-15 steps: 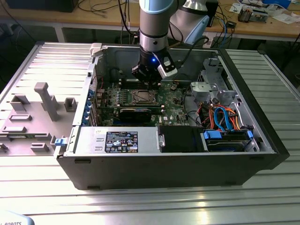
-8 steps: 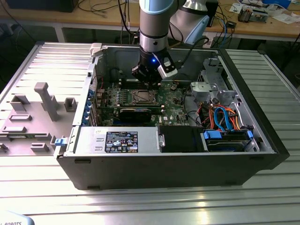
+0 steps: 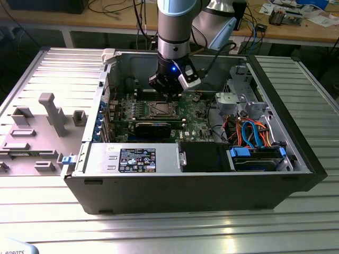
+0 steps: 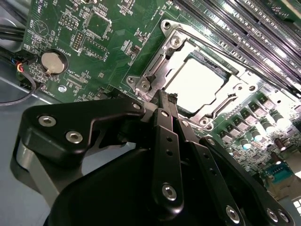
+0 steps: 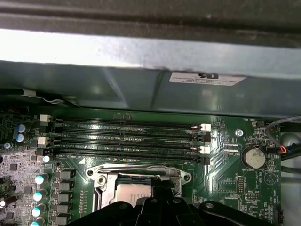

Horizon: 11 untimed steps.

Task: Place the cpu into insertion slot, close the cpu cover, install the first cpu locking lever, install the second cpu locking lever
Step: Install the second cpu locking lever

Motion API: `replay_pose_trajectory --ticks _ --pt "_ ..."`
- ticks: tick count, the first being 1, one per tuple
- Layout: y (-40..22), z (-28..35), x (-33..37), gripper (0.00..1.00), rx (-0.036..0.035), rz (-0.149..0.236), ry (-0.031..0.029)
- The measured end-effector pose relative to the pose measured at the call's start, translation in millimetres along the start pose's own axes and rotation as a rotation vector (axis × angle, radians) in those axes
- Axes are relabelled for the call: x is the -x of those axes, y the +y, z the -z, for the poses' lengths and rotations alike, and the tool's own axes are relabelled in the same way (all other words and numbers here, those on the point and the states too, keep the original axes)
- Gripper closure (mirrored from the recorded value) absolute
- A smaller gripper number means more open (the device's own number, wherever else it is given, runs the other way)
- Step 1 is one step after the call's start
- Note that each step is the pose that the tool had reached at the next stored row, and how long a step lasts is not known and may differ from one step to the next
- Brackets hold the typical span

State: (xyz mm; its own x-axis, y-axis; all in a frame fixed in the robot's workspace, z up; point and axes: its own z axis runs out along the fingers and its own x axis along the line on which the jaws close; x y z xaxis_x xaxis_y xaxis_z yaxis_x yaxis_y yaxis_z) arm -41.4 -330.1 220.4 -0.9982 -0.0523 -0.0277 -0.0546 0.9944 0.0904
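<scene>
1. Ribbed metal tabletop (image 3: 175, 233) carries the whole setup; behind it runs a wooden workbench (image 3: 296, 30) strewn with cables and small parts.
2. On the exterior view's left sits a grey fixture tray (image 3: 37, 132) with upright blocks, well apart from the work.
3. An open desktop computer case (image 3: 190, 185) lies on its side in the middle, with the power supply (image 3: 132, 159) along its near wall and a drive bay with orange and blue cables (image 3: 254, 135) toward the exterior view's right.
4. Inside lies the green motherboard (image 4: 70, 28), with 4 memory slots (image 5: 127, 136) just beside the socket and a coin cell battery (image 4: 52, 62) near 1 corner.
5. The arm reaches down into the case, and the gripper (image 4: 168, 101) hovers just beside the socket's edge, its fingers pressed together with nothing visibly held.
6. The cpu cover (image 4: 207, 49) appears folded down flat over the socket.
7. The cpu (image 4: 195, 82) sits in the insertion slot, its pale metal top showing through the cover's window.
8. Judged from this, placement and cover closing look done; whether either locking lever is latched I cannot tell.
</scene>
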Motion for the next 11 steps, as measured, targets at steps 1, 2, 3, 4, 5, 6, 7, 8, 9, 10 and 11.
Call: replay_pose_trajectory --ticks 1,2,3,4,5,6,7,8,9,10,11 --pt "0.0 0.6 0.0 0.89 0.0000 0.000 0.0001" --pt "0.1 1.1 0.0 0.89 0.0001 0.000 0.0000" --pt "0.2 1.4 0.1 0.89 0.0001 0.000 0.0000" --pt "0.2 1.4 0.1 0.89 0.0003 0.000 -0.0002" --pt "0.2 1.4 0.1 0.89 0.0003 0.000 -0.0001" --pt "0.1 1.6 0.0 0.89 0.0000 0.000 0.0001" --pt "0.2 1.6 0.0 0.89 0.0001 0.000 0.0000" --pt "0.2 2.4 0.1 0.89 0.0001 0.000 0.0000" --pt "0.0 2.9 0.1 0.89 0.0000 0.000 0.0001" --pt "-0.1 2.9 0.1 0.89 0.0000 0.000 0.0001" --pt "-0.3 2.9 0.0 0.89 0.0000 0.000 0.0001"
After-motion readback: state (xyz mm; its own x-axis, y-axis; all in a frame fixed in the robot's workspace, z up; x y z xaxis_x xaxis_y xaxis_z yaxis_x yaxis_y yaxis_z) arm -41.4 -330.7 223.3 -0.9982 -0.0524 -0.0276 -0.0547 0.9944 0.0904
